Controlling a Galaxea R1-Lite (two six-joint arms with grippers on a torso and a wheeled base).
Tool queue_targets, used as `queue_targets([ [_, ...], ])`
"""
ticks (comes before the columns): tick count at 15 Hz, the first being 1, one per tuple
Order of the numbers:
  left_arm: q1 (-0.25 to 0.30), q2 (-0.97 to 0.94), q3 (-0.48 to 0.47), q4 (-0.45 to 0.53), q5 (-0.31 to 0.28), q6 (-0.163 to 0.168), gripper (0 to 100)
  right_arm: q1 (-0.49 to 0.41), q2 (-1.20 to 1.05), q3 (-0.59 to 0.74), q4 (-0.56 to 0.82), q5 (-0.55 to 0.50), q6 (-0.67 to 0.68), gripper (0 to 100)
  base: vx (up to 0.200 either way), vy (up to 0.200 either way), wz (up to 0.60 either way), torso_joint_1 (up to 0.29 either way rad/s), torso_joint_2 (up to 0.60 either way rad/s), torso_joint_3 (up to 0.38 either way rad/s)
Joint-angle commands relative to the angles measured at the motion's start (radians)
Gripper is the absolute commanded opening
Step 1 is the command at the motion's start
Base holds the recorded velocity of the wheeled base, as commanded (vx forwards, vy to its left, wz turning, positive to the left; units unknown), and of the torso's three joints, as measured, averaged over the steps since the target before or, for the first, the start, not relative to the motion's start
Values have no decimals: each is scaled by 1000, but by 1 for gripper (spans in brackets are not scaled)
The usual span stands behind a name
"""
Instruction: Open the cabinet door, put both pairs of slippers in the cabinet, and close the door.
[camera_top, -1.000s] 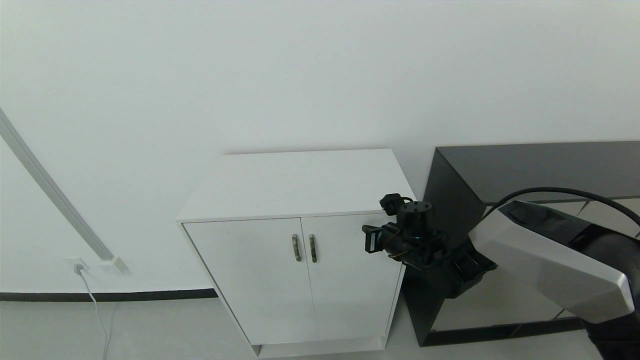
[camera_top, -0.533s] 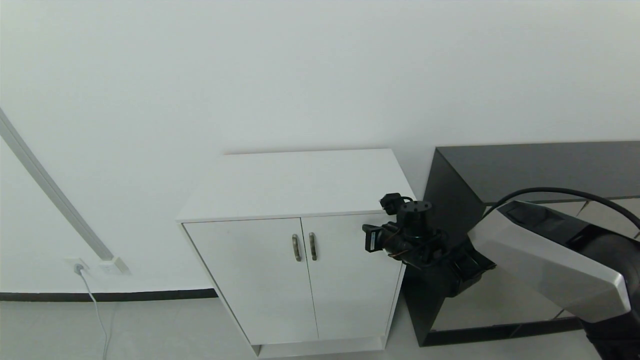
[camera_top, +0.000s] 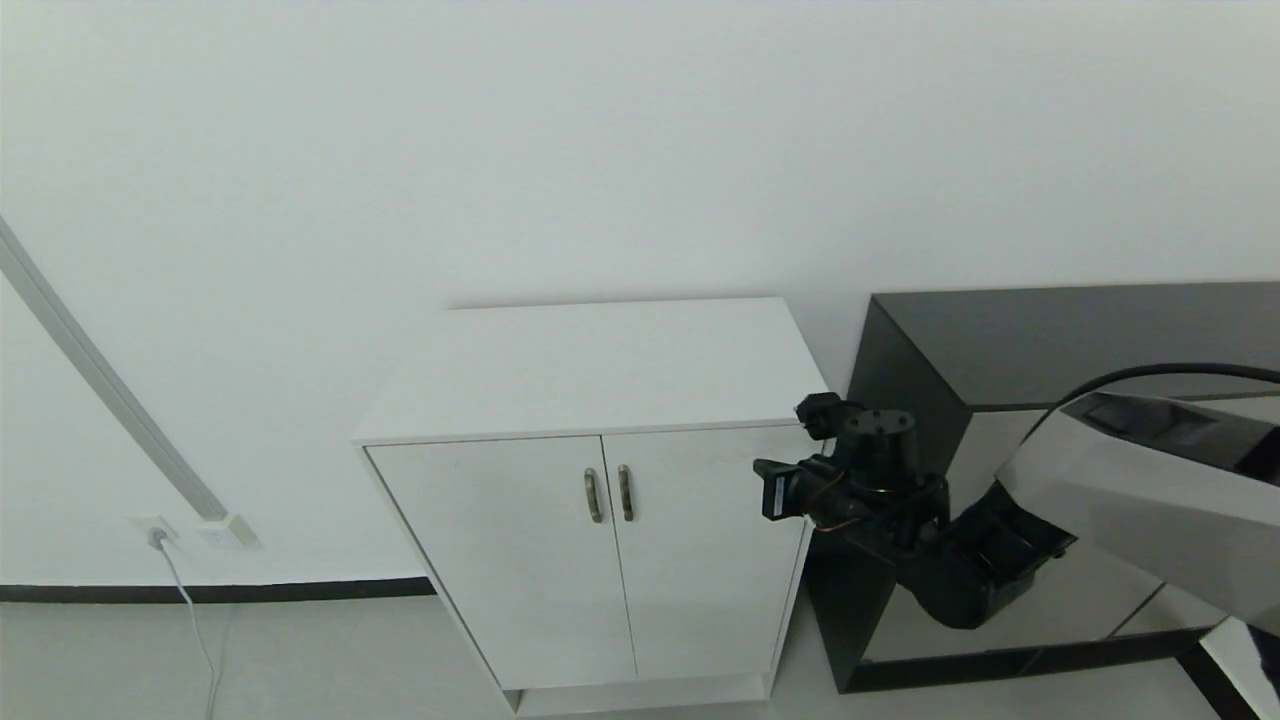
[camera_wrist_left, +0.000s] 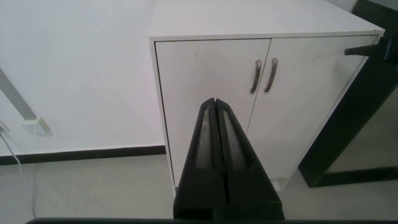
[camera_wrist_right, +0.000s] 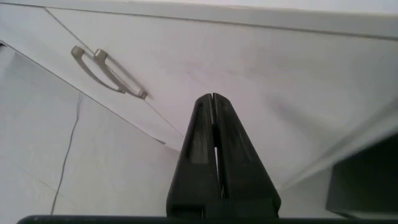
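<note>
The white cabinet (camera_top: 590, 380) stands against the wall with both doors closed. Its two metal handles (camera_top: 609, 495) sit side by side at the middle seam. My right gripper (camera_top: 775, 492) hangs in front of the right door's outer edge, shut on nothing. In the right wrist view the shut fingertips (camera_wrist_right: 213, 98) point at the door panel, with the handles (camera_wrist_right: 107, 71) off to one side. My left gripper (camera_wrist_left: 214, 102) is shut and empty, held well back from the cabinet (camera_wrist_left: 211, 81), facing the left door. The handles (camera_wrist_left: 263, 75) lie beyond it.
A black glossy cabinet (camera_top: 1000, 340) stands right beside the white one, close behind my right arm. A wall socket with a plugged cable (camera_top: 155, 537) and a slanting wall duct (camera_top: 100, 380) are at the left. Pale floor (camera_top: 250, 650) lies open in front.
My right arm has shifted to the right and slightly down, so its gripper now sits at the right door's outer edge. The cabinet doors stay closed.
</note>
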Motion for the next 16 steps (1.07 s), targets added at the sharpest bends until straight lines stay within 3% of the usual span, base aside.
queue_targets([
  [1,0,1,0,0,1,-1,0,-15,-187,192,-62,-24,-12,0,0,0,0,0,0,0],
  [4,0,1,0,2,1,-1,0,-67,-338,347,-83,-60,-31,0,0,0,0,0,0,0],
  [7,0,1,0,0,1,-1,0,-190,-533,539,-82,-66,-54,0,0,0,0,0,0,0],
  [8,0,1,0,0,1,-1,0,-193,-536,542,-82,-66,-54,0,0,0,0,0,0,0],
  [9,0,1,0,0,1,-1,0,-277,-617,643,-82,-65,-69,0,0,0,0,0,0,0],
  [13,0,1,0,0,1,-1,0,-426,-740,809,-82,-65,-112,0,0,0,0,0,0,0],
  [16,0,1,0,0,1,-1,0,-477,-839,912,-80,-65,-126,0,0,0,0,0,0,0],
])
